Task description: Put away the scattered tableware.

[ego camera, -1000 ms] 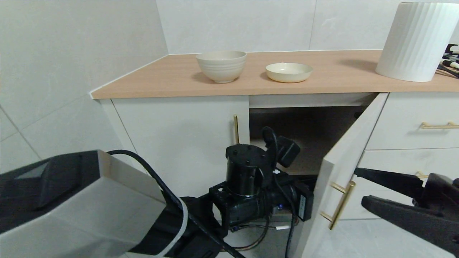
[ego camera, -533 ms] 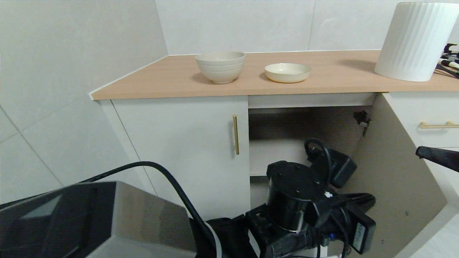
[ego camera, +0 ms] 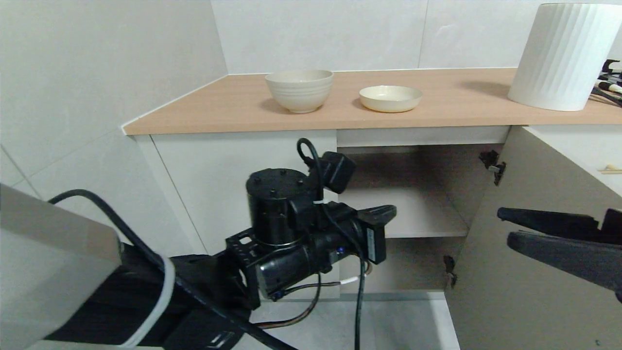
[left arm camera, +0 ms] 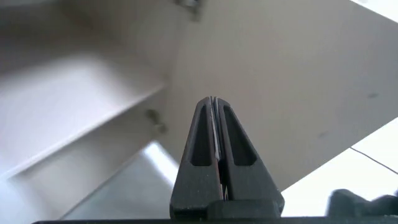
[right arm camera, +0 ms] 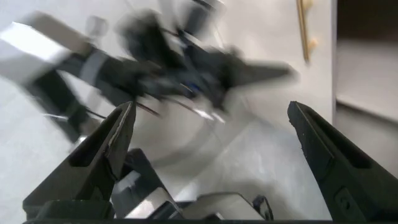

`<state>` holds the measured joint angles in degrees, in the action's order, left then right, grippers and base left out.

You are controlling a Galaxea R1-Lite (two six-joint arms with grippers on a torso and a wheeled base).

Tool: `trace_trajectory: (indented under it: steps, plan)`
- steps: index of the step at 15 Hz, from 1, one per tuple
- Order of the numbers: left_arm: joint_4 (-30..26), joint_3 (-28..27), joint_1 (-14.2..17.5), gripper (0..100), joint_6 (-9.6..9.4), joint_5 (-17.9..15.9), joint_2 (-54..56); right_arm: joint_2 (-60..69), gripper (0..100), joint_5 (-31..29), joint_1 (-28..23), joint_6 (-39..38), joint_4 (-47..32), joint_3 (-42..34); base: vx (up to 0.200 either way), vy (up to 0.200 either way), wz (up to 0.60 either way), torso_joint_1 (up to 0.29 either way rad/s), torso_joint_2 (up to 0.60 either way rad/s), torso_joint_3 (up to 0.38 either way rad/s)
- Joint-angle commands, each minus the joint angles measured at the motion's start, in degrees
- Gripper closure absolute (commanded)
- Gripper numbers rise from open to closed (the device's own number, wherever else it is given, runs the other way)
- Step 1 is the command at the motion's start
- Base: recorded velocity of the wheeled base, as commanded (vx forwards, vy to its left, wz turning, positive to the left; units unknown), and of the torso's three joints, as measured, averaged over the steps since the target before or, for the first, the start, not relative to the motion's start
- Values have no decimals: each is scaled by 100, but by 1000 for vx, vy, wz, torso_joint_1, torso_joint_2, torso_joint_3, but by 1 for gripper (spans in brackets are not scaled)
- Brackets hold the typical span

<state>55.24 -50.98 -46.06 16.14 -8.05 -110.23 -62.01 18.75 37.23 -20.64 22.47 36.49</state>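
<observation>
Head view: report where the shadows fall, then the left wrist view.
Head view: the bowl, the dish and the white container cast shadows toward the left on the countertop; the cabinet interior is darkest under it. Left wrist view: the space below the shelf is shaded, the door lit.

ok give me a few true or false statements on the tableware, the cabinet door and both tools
1. The bowl and the shallow dish stand on the countertop. True.
2. The cabinet door below the shallow dish is closed. False: the cabinet door stands open, showing the shelf inside.
3. The left tool is shut with nothing in it. True.
4. The right tool grips the bowl. False: the right tool is open and holds nothing.
</observation>
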Motion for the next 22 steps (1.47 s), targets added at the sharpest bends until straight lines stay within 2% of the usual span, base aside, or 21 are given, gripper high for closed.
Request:
trace_trajectory:
  steps: [1,3,4,7,12,13,20,21,22]
  plan:
    - [-13,721,668,100,-85,5,889,-1234,0,-47,-40,192,47,324,0,0,0,0,0,0]
    - [-136,1152,1064,100,-137,5,1337,-1779,0,-381,-40,491,65,447,0,0,0,0,0,0]
    - [-391,1486,1424,100,-146,31,1698,-2148,0,-926,-49,684,56,596,0,0,0,0,0,0]
    - [-953,1890,1855,100,-155,49,2357,-2640,0,-1049,-234,684,56,1001,0,0,0,0,0,0]
    - [-1735,1653,2338,100,-234,40,2866,-2667,0,-1163,-304,675,65,1062,0,0,0,0,0,0]
    - [-1841,1609,2417,0,-234,40,2884,-2588,0,-1207,-330,675,65,1071,0,0,0,0,0,0]
    - [-1859,1398,2531,0,-234,119,3095,-2298,0,-1233,-348,675,38,1097,0,0,0,0,0,0]
    - [-1859,1345,2531,0,-234,330,3174,-2271,0,-1233,-357,684,38,1106,0,0,0,0,0,0]
    - [-1867,1345,2531,0,-234,365,3209,-2201,0,-1233,-357,684,21,1089,0,0,0,0,0,0]
